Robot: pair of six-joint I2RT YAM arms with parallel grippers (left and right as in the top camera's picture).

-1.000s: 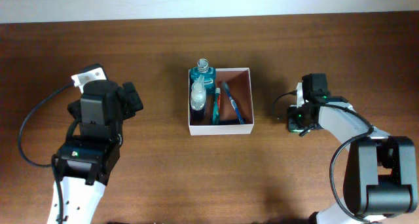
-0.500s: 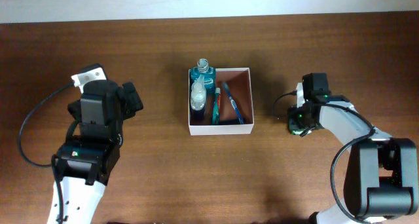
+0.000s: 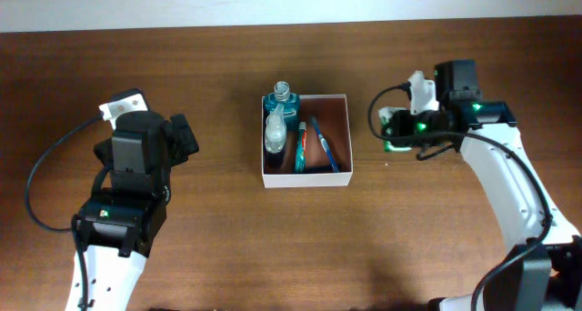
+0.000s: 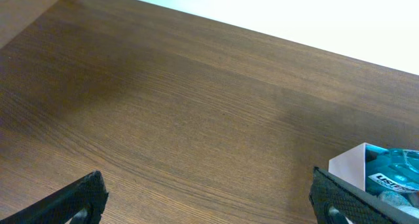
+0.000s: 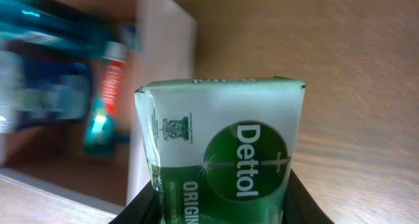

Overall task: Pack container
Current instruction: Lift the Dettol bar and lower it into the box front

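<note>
The container [image 3: 306, 179], a white-walled square box with a pinkish-brown inside, sits mid-table. In it are a teal bottle [image 3: 283, 102], a small clear bottle [image 3: 275, 129], a red-and-teal tube [image 3: 299, 147] and a blue toothbrush [image 3: 326, 145]. My right gripper [image 3: 393, 134] hovers just right of the box, shut on a green-and-white Dettol soap pack [image 5: 226, 152]. The right wrist view has the box wall [image 5: 163, 73] ahead and left of the pack. Far left of the box, my left gripper [image 3: 182, 136] stands open and holds nothing.
The left wrist view looks across bare wooden table [image 4: 196, 106], with the container's corner [image 4: 350, 168] and the teal bottle [image 4: 393, 168] at lower right. A pale wall [image 3: 291, 2] runs behind the table's far edge.
My right gripper has closed on the soap pack, lifted it off the table and moved it up and left towards the container. The left arm has not moved.
</note>
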